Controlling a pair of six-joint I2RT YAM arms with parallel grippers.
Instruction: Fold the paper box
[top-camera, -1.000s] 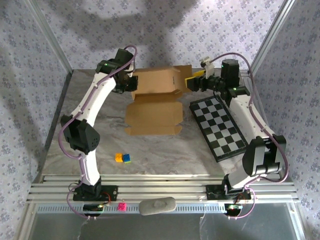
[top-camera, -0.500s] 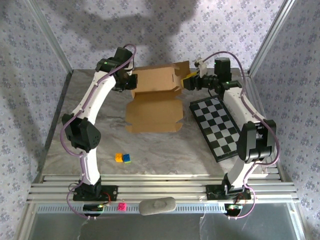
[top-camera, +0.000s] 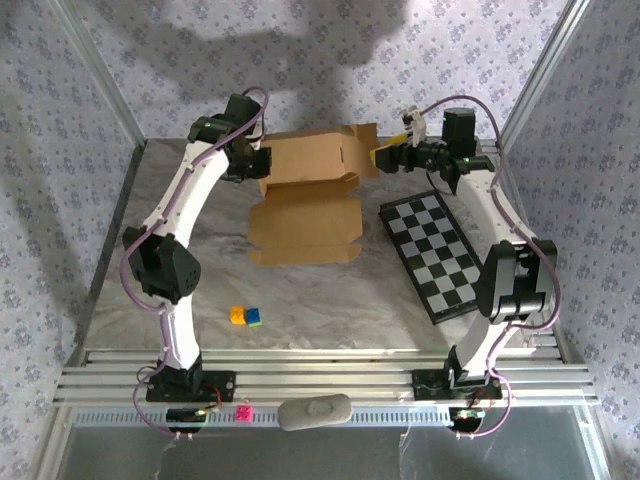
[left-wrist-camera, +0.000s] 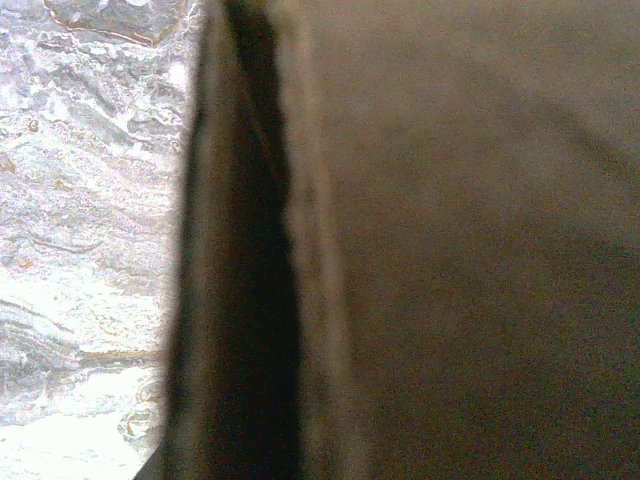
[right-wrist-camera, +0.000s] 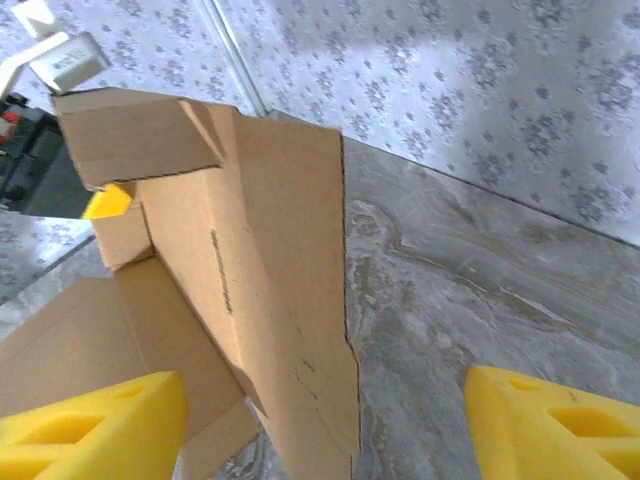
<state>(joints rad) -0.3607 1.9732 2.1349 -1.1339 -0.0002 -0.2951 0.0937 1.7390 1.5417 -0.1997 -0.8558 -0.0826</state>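
Presently, table (top-camera: 330, 300): marbled top, carries everything listed.
Paper box (top-camera: 305, 200): far centre of the table, between the two arms. Front panel lies flat toward the near side; rear panel and side flaps stand up.
Handling (judgement): light, thin cardboard. Stiff across the panels, hinges easily at the creases, slides on the smooth top. Crushes or kinks if squeezed mid-panel, so grip at flap edges near a crease.
Checkerboard (top-camera: 437, 255): flat, just right of the box; not part of the job.
Left gripper (top-camera: 258, 162): at the raised part's left edge. Jaws closed, apparently pinching the wall; cardboard (left-wrist-camera: 450, 250) sits right against the wrist camera.
Right gripper (top-camera: 385, 157): at the right-hand flap. Jaws wide apart, straddling the upright panel (right-wrist-camera: 250, 260) without touching it.
Cubes (top-camera: 245, 316): two small coloured ones, well apart from the box, near side.
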